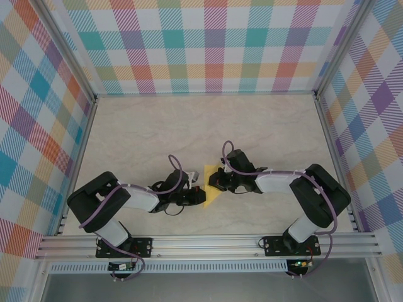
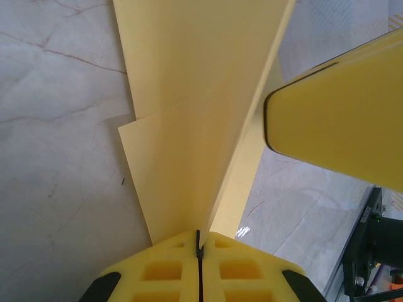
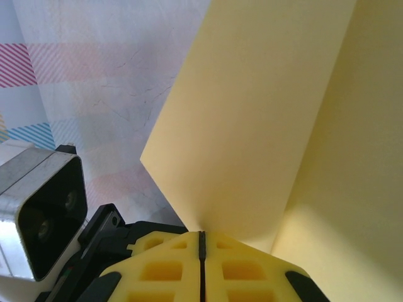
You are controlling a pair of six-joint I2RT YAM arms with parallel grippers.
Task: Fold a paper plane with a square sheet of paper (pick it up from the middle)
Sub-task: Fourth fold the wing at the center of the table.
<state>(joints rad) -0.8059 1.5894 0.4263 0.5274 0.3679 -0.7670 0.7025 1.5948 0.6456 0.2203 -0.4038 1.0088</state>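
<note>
Your left claw (image 2: 199,248) and right claw (image 3: 201,245) both clenched the yellow paper (image 2: 189,94); light and floppy, it probably held best near its crease.

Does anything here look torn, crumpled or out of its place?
Nothing stands out. The yellow paper is partly folded, with straight edges and no tear showing. The left gripper and the right gripper are both shut on it.
</note>
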